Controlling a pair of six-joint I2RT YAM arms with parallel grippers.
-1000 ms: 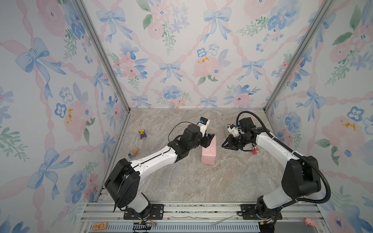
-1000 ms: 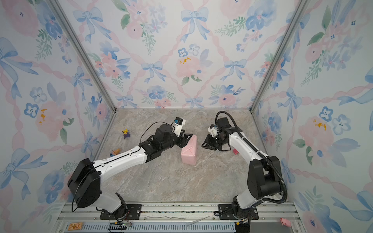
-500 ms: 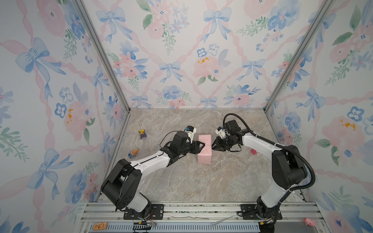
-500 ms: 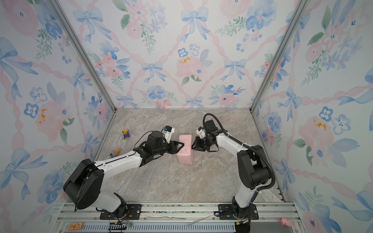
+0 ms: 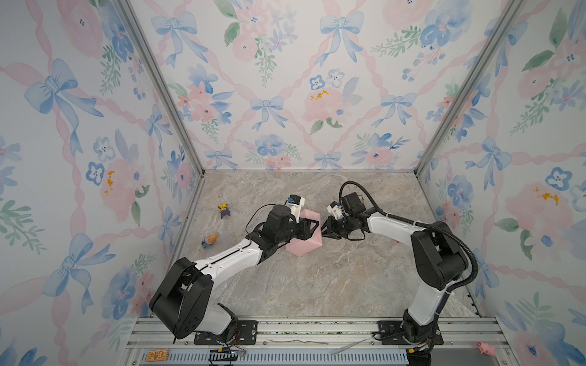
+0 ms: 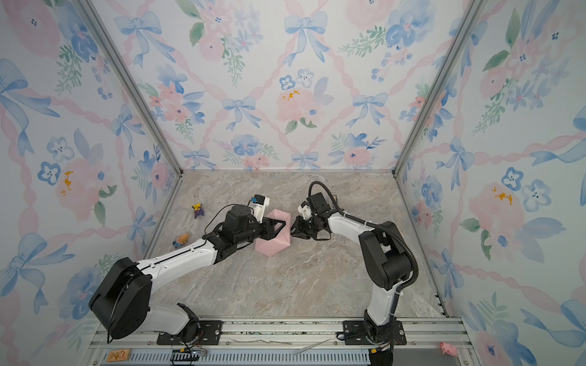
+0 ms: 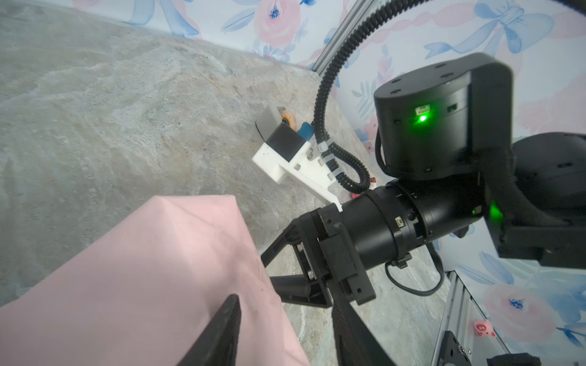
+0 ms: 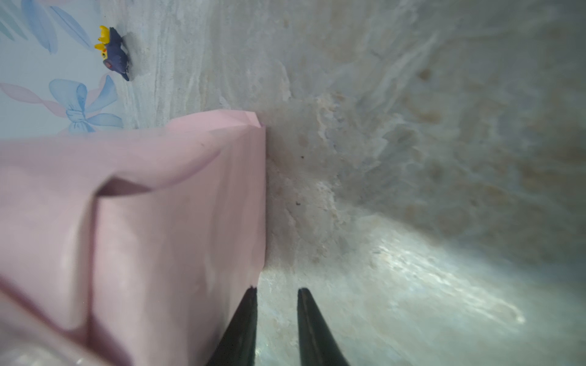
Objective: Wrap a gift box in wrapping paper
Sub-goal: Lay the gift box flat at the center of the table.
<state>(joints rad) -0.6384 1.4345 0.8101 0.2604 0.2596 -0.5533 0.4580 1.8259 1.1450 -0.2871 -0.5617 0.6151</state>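
Pale-pink wrapping paper (image 5: pixel 303 245) already covered the gift box completely, so no navy showed. The parcel sat mid-worktop (image 5: pixel 317 285). Within the last second both arms had closed in. The left tool (image 5: pixel 313 228) came down onto the parcel's top, and the right tool (image 5: pixel 325 230) travelled in from well apart to touch its side. The parcel had turned from straight to skewed.

Left jaws stood parted astride the parcel's edge, one finger (image 7: pixel 225 326) resting on paper, gripping nothing. Right jaws were narrowly parted and empty, one fingertip (image 8: pixel 245 317) against the paper. A fold in the right wrist view gaped, so sealing probably remained.

No brand or writing was legible; an orange tag (image 5: pixel 157 355) on the front rail was too small to read.
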